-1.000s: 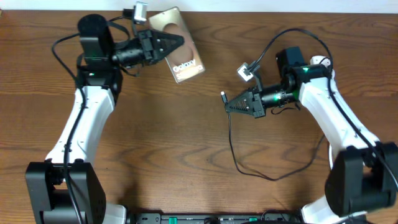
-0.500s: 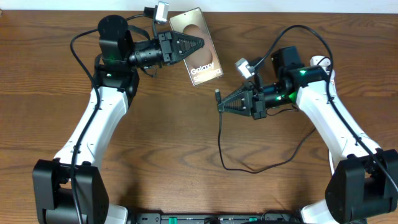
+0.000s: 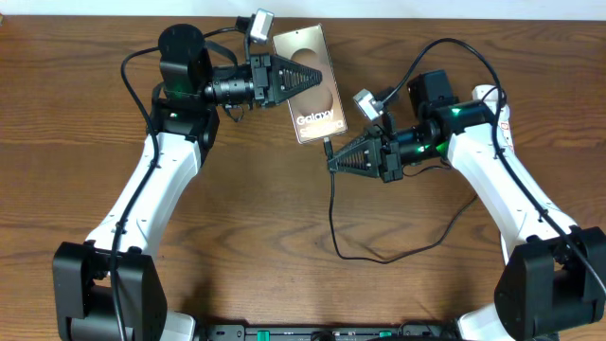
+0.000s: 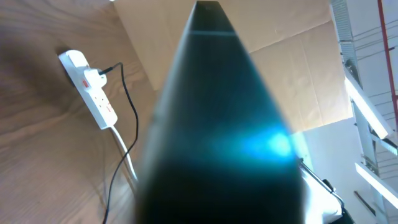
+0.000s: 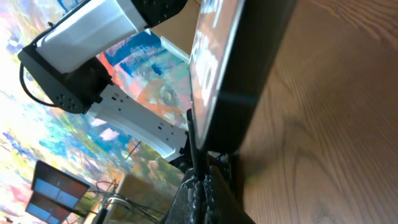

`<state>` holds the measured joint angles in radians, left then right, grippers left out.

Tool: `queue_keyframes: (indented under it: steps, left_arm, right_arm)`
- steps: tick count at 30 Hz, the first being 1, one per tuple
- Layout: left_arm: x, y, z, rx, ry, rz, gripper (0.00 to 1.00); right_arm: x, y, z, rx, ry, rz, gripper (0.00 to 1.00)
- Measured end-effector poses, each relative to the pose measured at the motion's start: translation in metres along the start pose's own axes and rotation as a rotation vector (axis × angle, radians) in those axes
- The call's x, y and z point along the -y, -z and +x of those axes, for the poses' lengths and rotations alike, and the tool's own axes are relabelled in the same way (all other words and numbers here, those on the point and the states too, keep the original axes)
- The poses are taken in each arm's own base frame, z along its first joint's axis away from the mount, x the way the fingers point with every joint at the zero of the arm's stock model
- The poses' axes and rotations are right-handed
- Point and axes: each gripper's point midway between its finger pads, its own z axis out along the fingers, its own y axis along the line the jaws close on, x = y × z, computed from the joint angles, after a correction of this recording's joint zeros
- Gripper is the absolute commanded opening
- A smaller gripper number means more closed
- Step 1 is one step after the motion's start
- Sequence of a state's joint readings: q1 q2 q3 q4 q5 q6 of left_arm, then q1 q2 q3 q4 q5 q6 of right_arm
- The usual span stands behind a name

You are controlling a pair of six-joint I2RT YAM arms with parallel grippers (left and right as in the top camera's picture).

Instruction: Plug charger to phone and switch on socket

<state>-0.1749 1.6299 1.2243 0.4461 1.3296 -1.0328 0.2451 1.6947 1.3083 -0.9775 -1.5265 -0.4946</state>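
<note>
My left gripper [image 3: 315, 76] is shut on the phone [image 3: 319, 119], a bronze-brown slab with "Galaxy" lettering, and holds it tilted above the back of the table. In the left wrist view the phone [image 4: 217, 130] is a dark blur filling the middle. My right gripper [image 3: 333, 163] is shut on the charger [image 3: 331, 213] near its plug tip, which sits at the phone's lower edge. In the right wrist view the plug [image 5: 194, 140] points up beside the phone's edge [image 5: 239, 56], above my fingers [image 5: 202, 186]. The white socket [image 4: 90, 90] lies on the table. In the overhead view it [image 3: 488, 93] is mostly hidden behind the right arm.
The charger's black cable loops across the table in front of the right arm [image 3: 492, 161]. A thick white cord [image 4: 132, 167] runs from the socket. A cardboard panel [image 4: 292, 68] stands behind the table. The left arm [image 3: 156, 180] reaches along the left side.
My left gripper has carried the phone right and down toward the right gripper. My right gripper has shifted slightly left, and the plug tip now meets the phone's lower edge.
</note>
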Motion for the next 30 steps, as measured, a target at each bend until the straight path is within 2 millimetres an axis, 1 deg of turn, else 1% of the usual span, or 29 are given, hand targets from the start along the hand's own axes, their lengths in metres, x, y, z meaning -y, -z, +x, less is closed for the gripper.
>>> queue_keyframes:
  steps: [30]
  left_arm:
    - [-0.001,0.0,-0.0019,0.011,0.041,-0.005,0.07]
  right_arm:
    - [0.0002,0.0,-0.0003,0.0,-0.024,0.0,0.01]
